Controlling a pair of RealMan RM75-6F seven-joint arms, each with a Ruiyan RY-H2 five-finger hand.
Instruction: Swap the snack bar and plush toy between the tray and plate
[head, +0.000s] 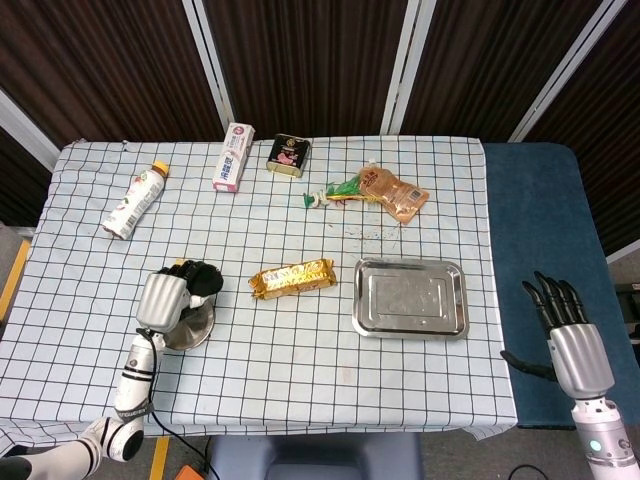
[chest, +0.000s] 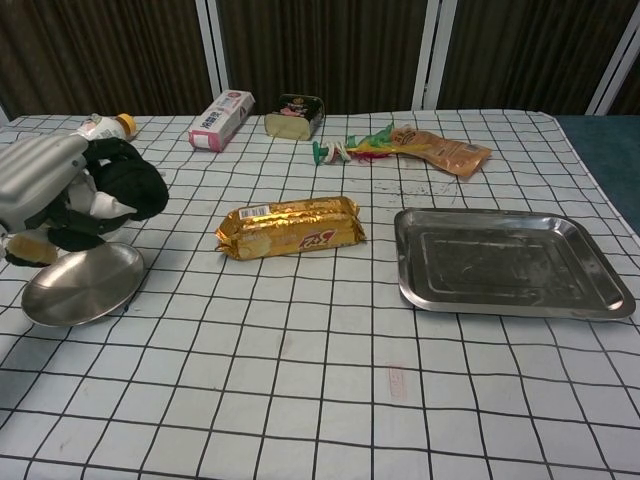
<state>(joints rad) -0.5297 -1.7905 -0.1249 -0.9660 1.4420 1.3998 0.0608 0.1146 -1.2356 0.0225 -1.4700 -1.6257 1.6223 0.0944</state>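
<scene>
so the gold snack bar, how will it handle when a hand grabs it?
The snack bar is in shiny foil wrap, so probably slick and crinkly under the fingers. It keeps a straight, blocky shape lying flat on the table, so likely fairly stiff, and unlikely to roll. Probably light.

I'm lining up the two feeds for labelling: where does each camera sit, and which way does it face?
Head view: high above the near table edge, looking steeply down on the table; shows the left hand holding the plush toy above the plate, and the right hand off the table.
Chest view: low at the near edge, looking across; shows only the left hand.
Shared: plush toy, plate, snack bar, tray.
</scene>
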